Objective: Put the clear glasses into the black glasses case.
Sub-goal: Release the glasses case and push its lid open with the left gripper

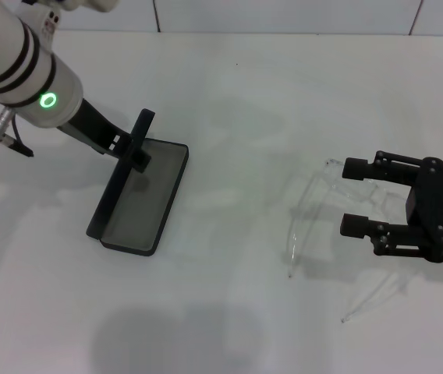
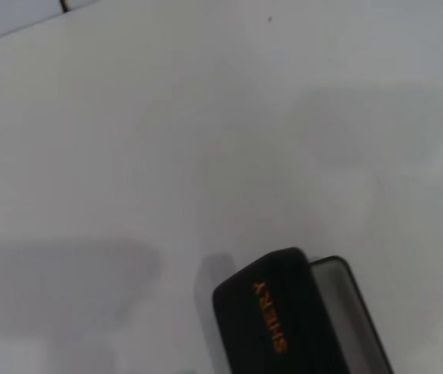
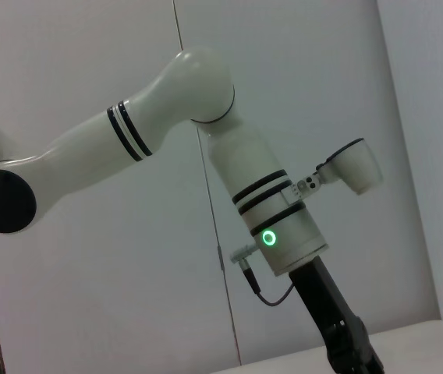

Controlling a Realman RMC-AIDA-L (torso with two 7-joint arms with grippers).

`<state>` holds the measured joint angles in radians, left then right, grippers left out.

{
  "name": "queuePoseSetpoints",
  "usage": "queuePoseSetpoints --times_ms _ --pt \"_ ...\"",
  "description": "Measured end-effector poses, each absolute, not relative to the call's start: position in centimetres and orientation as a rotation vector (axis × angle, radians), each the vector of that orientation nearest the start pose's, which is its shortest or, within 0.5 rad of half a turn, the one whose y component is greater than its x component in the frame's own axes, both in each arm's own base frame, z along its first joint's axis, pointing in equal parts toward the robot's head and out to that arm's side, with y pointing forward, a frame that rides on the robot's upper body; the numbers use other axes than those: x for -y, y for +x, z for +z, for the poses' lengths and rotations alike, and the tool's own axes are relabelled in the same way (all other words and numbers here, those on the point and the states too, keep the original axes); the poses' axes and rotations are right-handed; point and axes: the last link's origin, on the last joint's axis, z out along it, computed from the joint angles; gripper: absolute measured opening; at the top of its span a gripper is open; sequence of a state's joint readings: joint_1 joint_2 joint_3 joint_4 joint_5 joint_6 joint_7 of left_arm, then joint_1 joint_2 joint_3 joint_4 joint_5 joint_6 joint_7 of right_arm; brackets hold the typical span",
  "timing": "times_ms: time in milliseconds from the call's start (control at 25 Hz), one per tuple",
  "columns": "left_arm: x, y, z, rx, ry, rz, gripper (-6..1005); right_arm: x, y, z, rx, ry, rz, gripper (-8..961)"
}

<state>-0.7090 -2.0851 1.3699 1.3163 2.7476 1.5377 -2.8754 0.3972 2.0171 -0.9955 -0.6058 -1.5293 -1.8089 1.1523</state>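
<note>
The black glasses case (image 1: 130,247) lies open at the left of the table, grey lining up. Its lid (image 1: 122,181) stands upright, and my left gripper (image 1: 130,150) is part open at the lid's upper edge. In the left wrist view the lid (image 2: 272,312) shows its orange logo. The clear glasses (image 1: 309,209) rest on the table at the right, lens away from the case and arms trailing toward the front. My right gripper (image 1: 353,196) is open just right of the glasses, its fingers (image 1: 356,167) well above the table and holding nothing.
The white table (image 1: 229,101) ends at a tiled wall at the back. The right wrist view shows only my left arm (image 3: 272,226) against the wall.
</note>
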Motion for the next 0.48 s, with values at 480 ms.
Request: queuePoseSetpoints --times_ms 480 --pt "-38.09 -16.66 0.34 1.149 -2.314 0.512 662 -28.09 24.39 1.28 -0.273 -2.757 1.167 750"
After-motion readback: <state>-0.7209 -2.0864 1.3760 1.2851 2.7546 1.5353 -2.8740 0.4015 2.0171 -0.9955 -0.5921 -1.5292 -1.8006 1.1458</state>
